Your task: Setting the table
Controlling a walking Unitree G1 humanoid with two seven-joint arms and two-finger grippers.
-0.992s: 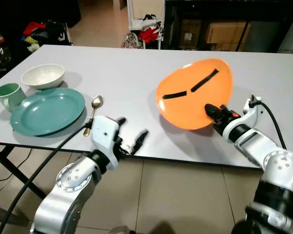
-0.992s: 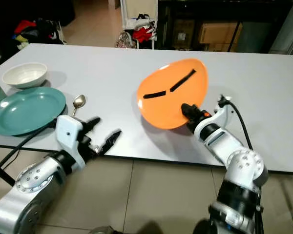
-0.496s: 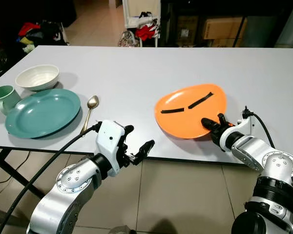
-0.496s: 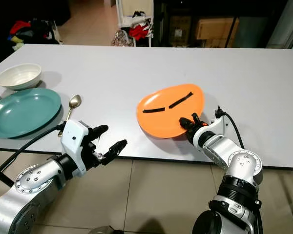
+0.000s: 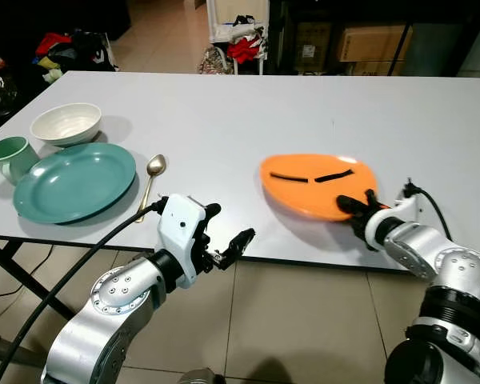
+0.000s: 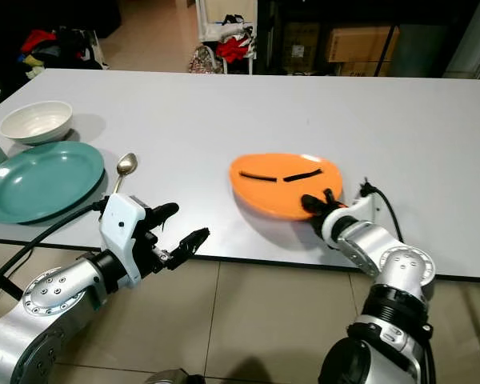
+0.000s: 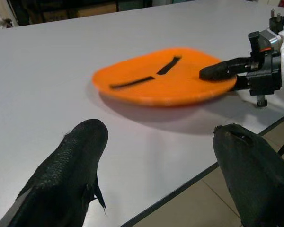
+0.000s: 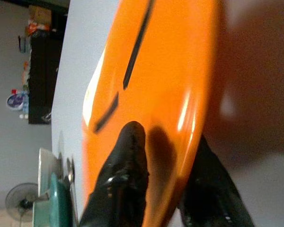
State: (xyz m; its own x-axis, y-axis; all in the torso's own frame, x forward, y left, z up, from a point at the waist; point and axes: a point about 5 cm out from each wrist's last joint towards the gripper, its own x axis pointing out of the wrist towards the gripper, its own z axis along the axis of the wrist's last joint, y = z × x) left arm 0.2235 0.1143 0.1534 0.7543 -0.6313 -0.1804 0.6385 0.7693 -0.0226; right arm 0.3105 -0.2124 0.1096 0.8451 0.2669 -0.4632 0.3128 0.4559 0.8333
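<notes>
Orange plate (image 5: 316,182), stiff, light and probably slick, low over the table (image 5: 224,112) near its front edge, pinched at the rim by right gripper (image 5: 354,205); left gripper (image 5: 224,236) wide, empty.

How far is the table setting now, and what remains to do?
Done, by how it lies: one place with round teal plate, white bowl, green mug and gold spoon. In hand: right pincer grips the orange plate, tilted just above the grey table. Left: release it; left pincer open, idle.
</notes>
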